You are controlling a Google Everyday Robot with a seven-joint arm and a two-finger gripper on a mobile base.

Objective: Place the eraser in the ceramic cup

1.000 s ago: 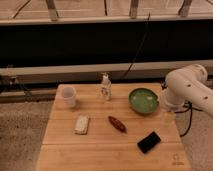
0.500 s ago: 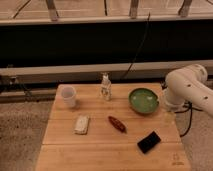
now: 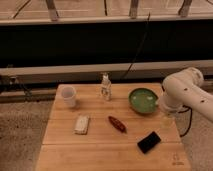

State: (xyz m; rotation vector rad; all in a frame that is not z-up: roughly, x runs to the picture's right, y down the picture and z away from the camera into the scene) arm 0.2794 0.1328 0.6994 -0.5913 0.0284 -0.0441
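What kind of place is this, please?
Probably a robot test area: a wooden table on speckled floor, cables along a dark wall, the gripper hanging beside the green bowl.

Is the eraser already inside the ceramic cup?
No, the eraser lies on the table's front right, apart from the ceramic cup at back left; the gripper hangs by the green bowl.

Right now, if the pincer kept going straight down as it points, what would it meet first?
Likely the bare table top beside the green bowl; the pincer hangs above it, depth unclear.
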